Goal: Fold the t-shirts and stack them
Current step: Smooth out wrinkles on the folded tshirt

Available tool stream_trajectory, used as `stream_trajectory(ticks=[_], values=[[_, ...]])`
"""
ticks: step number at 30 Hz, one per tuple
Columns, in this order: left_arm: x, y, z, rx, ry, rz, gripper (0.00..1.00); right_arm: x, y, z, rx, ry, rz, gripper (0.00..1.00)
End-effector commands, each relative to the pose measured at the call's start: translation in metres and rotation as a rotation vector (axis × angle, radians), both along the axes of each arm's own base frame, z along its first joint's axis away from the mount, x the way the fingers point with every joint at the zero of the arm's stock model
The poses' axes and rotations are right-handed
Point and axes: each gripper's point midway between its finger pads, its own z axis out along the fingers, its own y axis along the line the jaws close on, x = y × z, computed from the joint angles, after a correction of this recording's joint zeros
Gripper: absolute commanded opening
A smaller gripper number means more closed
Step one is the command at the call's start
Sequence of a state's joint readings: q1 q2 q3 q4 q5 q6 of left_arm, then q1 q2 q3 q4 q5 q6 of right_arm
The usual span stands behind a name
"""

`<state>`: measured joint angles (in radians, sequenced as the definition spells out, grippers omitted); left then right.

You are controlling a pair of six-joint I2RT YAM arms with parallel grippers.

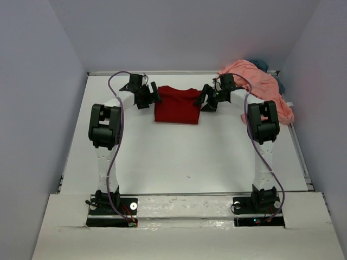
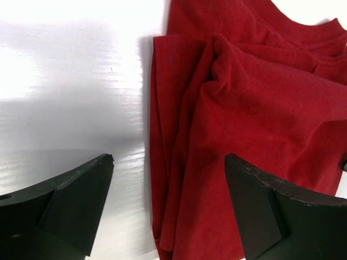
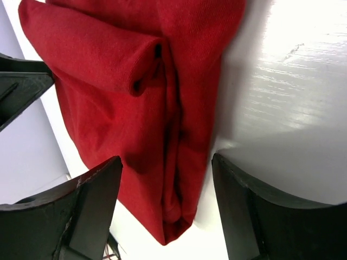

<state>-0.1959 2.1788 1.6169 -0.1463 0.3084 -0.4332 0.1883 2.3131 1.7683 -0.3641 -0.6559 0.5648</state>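
Dark red t-shirt (image 1: 176,104) folded up at the far middle of the table (image 1: 179,157), one gripper on each side of it.

The left gripper (image 1: 152,97) sits at the shirt's left edge with its fingers spread wide, one over bare table and one over the cloth, nothing pinched. The right gripper (image 1: 207,103) is at the right edge, fingers well apart too, folded hem lying between them but not clamped. The salmon pink shirt (image 1: 260,86) is just a heap in the far right corner, with a bit of the blue-grey shirt (image 1: 267,65) poking out behind.
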Motion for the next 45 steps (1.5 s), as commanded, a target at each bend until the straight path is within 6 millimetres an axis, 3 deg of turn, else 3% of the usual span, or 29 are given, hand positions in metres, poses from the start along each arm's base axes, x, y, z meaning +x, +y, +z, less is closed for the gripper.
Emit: stream_trajectory(ticks=[1, 3, 5, 7, 16, 27, 29, 32, 34, 37, 45], values=[[0.009, -0.006, 0.002, -0.010, -0.022, -0.033, 0.96, 0.010, 0.001, -0.008, 0.011, -0.013, -0.005, 0.72], [0.010, -0.006, -0.004, -0.009, -0.007, -0.036, 0.95, 0.007, 0.006, -0.012, 0.011, -0.006, 0.003, 0.61], [0.011, -0.007, -0.004, -0.011, -0.007, -0.038, 0.94, 0.006, 0.006, -0.013, 0.010, -0.002, 0.003, 0.56], [0.011, -0.010, -0.003, -0.025, -0.007, -0.050, 0.84, 0.005, 0.006, -0.014, 0.010, 0.002, 0.002, 0.51], [0.006, -0.017, -0.012, -0.057, 0.022, -0.071, 0.50, 0.007, 0.006, -0.016, 0.010, 0.007, -0.002, 0.46], [0.000, -0.023, -0.021, -0.081, 0.053, -0.099, 0.45, 0.008, 0.007, -0.017, 0.013, 0.009, -0.002, 0.45], [-0.001, -0.022, -0.025, -0.076, 0.066, -0.100, 0.36, 0.009, 0.007, -0.016, 0.015, 0.009, -0.003, 0.44], [-0.003, -0.022, -0.034, -0.062, 0.097, -0.103, 0.16, 0.009, 0.007, -0.018, 0.017, 0.016, -0.005, 0.30], [-0.003, -0.022, -0.034, -0.061, 0.103, -0.106, 0.11, 0.008, 0.007, -0.019, 0.020, 0.024, -0.005, 0.16], [-0.004, -0.020, -0.035, -0.052, 0.108, -0.106, 0.01, 0.007, 0.006, -0.021, 0.013, 0.034, -0.012, 0.02], [-0.027, -0.017, -0.037, -0.032, 0.156, -0.103, 0.00, -0.009, 0.000, -0.028, -0.033, 0.114, -0.012, 0.00]])
